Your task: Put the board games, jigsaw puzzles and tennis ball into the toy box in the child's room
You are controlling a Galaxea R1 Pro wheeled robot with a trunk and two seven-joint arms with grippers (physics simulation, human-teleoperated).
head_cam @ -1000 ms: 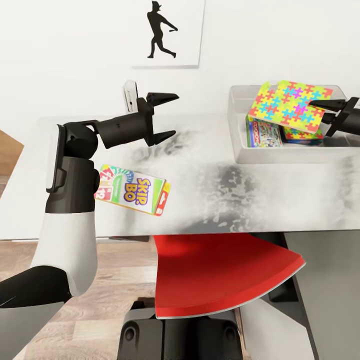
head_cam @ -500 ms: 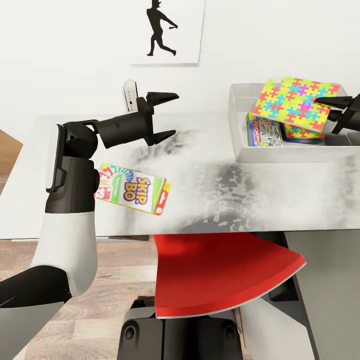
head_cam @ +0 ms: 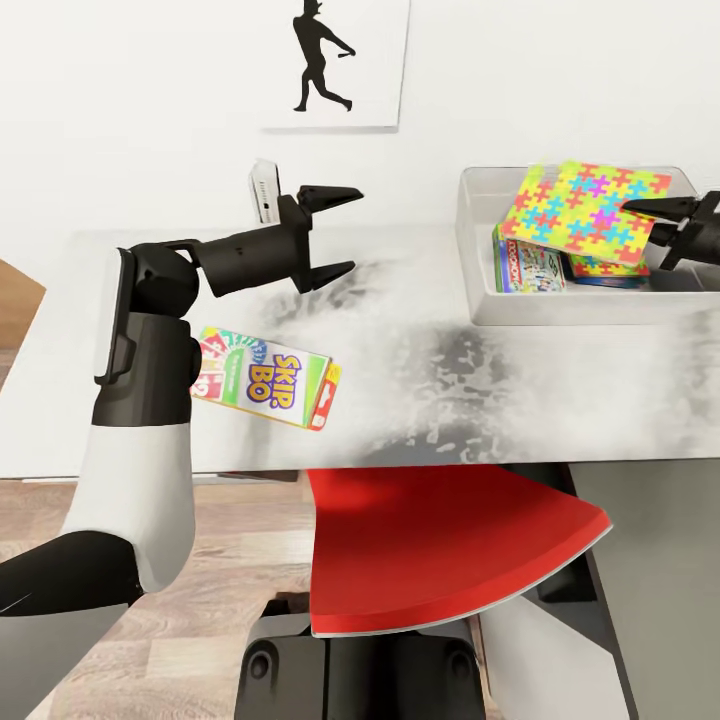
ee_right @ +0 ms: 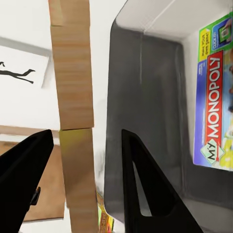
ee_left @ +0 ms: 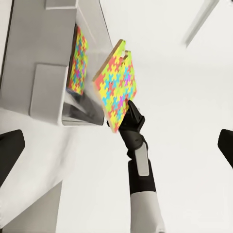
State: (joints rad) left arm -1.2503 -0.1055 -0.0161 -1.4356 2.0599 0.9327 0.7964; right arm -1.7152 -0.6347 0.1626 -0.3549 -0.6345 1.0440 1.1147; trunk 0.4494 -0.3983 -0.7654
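Note:
My right gripper (head_cam: 640, 222) is shut on one edge of a jigsaw puzzle (head_cam: 585, 208) and holds it tilted in the air over the toy box (head_cam: 470, 250) at the table's (head_cam: 450, 380) back right. In the box stand a Monopoly board game (head_cam: 527, 268) and a second jigsaw puzzle (head_cam: 605, 268) on something blue. The SKIP BO board game (head_cam: 262, 380) lies flat near the table's front left edge. Above the table, behind the SKIP BO box, my left gripper (head_cam: 352, 229) hangs open and empty. The tennis ball and the bed are out of view.
A red chair (head_cam: 440, 550) is tucked under the table's front edge, right before me. A small white device (head_cam: 263, 190) stands at the back of the table by the wall, under a baseball-player print (head_cam: 335, 60). Wood floor (head_cam: 240, 560) lies at the lower left.
The right gripper and its puzzle rose and drifted right, then came back a little down and left, staying over the box. The left gripper edged slightly up and right.

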